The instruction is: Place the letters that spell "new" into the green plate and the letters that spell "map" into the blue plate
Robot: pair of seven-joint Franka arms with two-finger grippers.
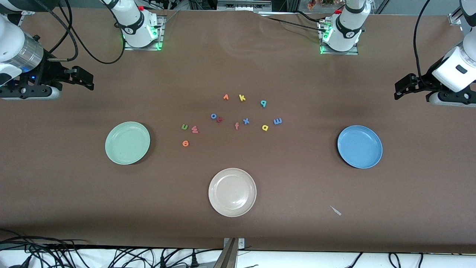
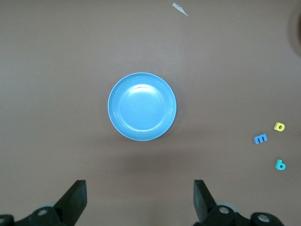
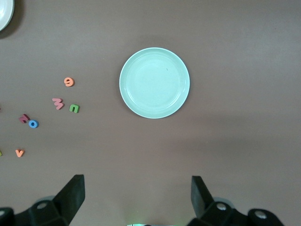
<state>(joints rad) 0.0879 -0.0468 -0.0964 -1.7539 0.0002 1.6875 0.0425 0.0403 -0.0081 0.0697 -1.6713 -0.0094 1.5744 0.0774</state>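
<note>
The brown table (image 1: 238, 67) is spread across the whole front view. Three plates of one size are set on it: the green plate (image 1: 127, 142) toward the right arm's end, the blue plate (image 1: 359, 146) toward the left arm's end, and a beige plate (image 1: 232, 192) between them, nearest the front camera. All three are seen together only in the front view; in the left wrist view the blue plate (image 2: 142, 106) is centred, and in the right wrist view the green plate (image 3: 154, 82), with only an edge of the beige plate (image 3: 4, 14).

The left gripper (image 1: 403, 87) is held over bare table at the left arm's end, jaws spread wide and nothing between them; the right gripper (image 1: 83, 77) is likewise held released over the right arm's end. Both arms wait.

The letters are scattered mid-table, farther from the front camera than the plates. The green n (image 1: 184, 127), pink-red w (image 1: 195, 129) and orange e (image 1: 185, 143) lie beside the green plate; the blue m (image 1: 277, 121), yellow a (image 1: 264, 127) and teal p (image 1: 263, 103) lie toward the blue plate.
</note>
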